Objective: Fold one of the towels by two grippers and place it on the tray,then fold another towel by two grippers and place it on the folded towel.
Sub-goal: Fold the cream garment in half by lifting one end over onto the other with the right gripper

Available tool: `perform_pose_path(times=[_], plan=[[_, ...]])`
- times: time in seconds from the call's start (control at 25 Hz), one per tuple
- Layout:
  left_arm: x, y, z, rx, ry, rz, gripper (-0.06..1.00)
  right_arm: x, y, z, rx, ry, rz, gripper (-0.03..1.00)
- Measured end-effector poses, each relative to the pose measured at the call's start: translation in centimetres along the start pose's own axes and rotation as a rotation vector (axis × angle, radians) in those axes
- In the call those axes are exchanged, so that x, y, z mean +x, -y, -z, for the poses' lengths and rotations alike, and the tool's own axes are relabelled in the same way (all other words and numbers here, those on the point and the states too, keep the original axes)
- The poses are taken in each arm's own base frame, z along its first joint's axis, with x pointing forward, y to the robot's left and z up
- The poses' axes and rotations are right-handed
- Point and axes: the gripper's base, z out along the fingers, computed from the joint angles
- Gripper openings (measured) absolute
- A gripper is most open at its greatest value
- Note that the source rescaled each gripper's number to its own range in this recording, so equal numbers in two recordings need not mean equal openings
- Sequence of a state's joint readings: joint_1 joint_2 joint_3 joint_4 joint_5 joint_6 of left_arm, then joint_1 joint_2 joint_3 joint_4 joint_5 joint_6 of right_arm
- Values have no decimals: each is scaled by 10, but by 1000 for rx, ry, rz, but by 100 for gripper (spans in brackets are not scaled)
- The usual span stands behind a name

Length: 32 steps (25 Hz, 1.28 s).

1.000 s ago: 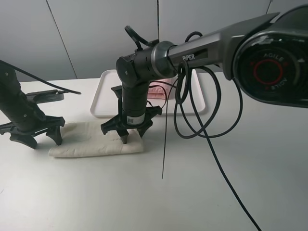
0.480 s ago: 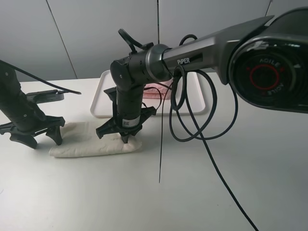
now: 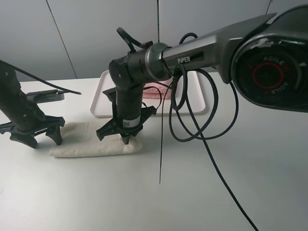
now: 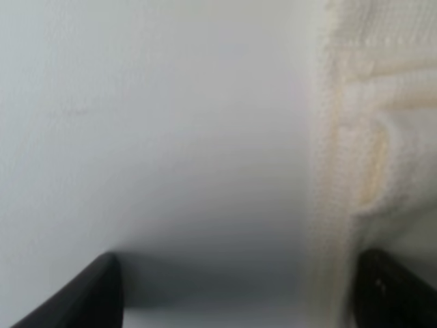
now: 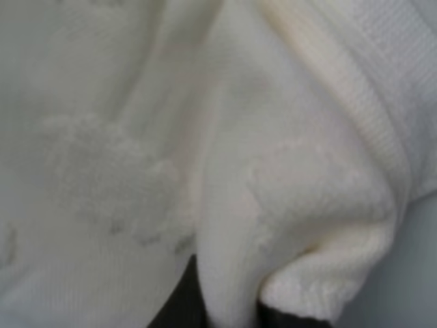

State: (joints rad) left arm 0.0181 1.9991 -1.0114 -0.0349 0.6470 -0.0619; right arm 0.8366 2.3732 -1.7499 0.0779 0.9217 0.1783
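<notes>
1. Exterior high view: the left end effector (image 3: 34, 138) stands on the counter (image 3: 226, 192) with its fingers spread wide, straddling one short edge of the cream towel (image 3: 91, 144). The towel lies as a long folded strip running from there to the right end effector (image 3: 122, 137), which points straight down onto the strip just inside its other short edge. Behind the right end effector sits the white tray (image 3: 102, 103) with a pink towel (image 3: 155, 91) in it, partly hidden by the arm. Bare counter lies open in front of both end effectors and out past the right one. Looped black cables (image 3: 192, 115) hang from the right arm close beside it on that outer side.

2. Left wrist view: the left end effector (image 4: 232, 297) has its jaws far apart and grips nothing. One dark finger (image 4: 75, 294) is over bare counter (image 4: 171, 137). The other finger (image 4: 392, 290) is on the towel side. The hemmed edge of the cream towel (image 4: 341, 171) runs between them, much nearer the second finger.

3. Right wrist view: the cream towel (image 5: 136, 171) fills nearly the whole picture. The fingers (image 5: 177, 304) of the right end effector (image 5: 229, 311) show only as two dark tips close together, with a rounded fold of towel pinched between them. A hemmed edge passes to one side, with a sliver of counter (image 5: 425, 266) beyond it.
</notes>
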Motion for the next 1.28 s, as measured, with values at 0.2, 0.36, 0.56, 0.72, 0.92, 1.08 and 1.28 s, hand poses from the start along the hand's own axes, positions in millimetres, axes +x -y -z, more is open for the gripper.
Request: perform_pose_path(times=[0.2,0.36,0.56,0.72,0.92,1.08,1.28], plan=[[0,0,0,0,0,-1,88,-2,-5,41,-31,59,18,12],[0,0,0,0,0,-1,88,-4,-8,71,-62,124,23,12],[0,0,0,0,0,-1,88,-3,-12,75,-94,121,28,12],[0,0,0,0,-2,-1,88,-4,-14,75,-113,139,23,12],[0,0,0,0,-5,-1,88,-4,-15,71,-126,134,36,12],[1,0,0,0,-7,-1,88,-4,-15,61,-134,112,28,12],[1,0,0,0,-7,-1,88,-7,-18,51,-170,123,-2,12]])
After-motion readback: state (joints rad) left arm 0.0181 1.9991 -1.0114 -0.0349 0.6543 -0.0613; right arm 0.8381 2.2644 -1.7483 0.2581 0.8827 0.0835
